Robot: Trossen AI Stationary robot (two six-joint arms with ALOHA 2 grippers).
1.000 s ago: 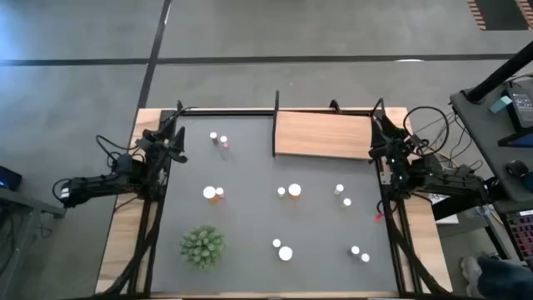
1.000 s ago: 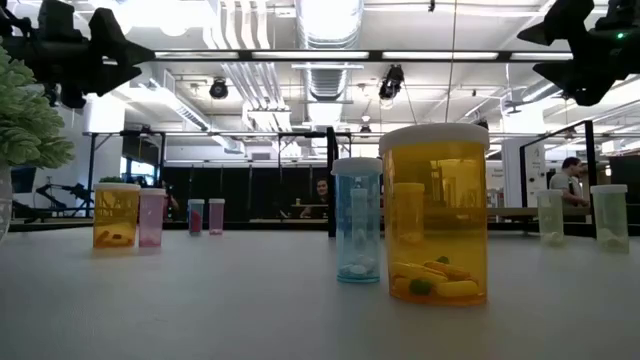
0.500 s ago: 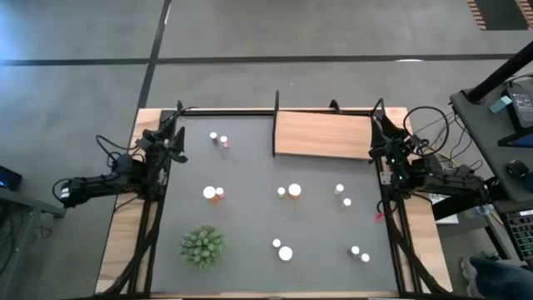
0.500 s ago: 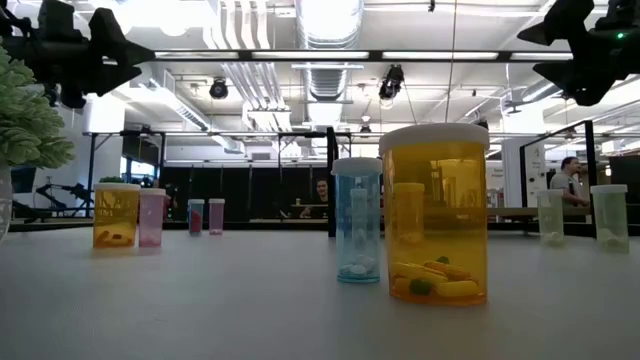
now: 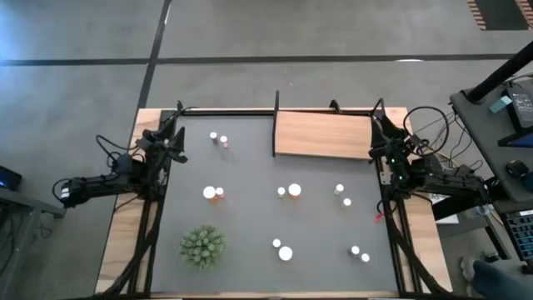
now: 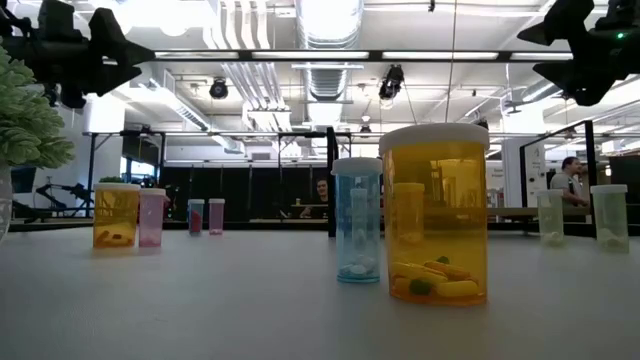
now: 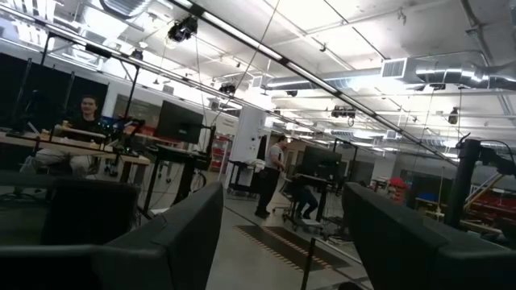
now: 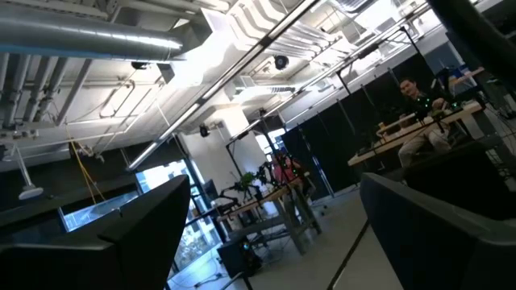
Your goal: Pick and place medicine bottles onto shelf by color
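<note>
Bottles [image 5: 290,192] stand scattered in pairs on the dark grey mat [image 5: 250,225], all of them upright with white caps, and none is on the shelf [image 5: 323,134], which lies at the far edge of the mat, right of its middle. Just in front of the shelf, toward the near side, one pair stands below its left part and another pair [image 5: 342,196] below its right part. Left of the shelf, near the far edge, two small bottles [image 5: 218,139] stand close together, and further toward the near side there is a wide orange bottle with a pink one [image 5: 213,194] beside it. Well in front of the shelf, near the front edge, two more pairs stand — one [image 5: 282,249] in the middle, one [image 5: 359,253] to the right. A green spiky plant [image 5: 202,247] sits far from the shelf, at the near left of the mat. The left gripper [image 5: 176,142] hangs in the air left of the shelf, at the mat's left border, with its fingers [image 7: 177,234] apart and nothing between them. The right gripper [image 5: 382,147] hovers just beside the shelf's right end, its fingers [image 8: 137,234] spread wide and holding nothing.
</note>
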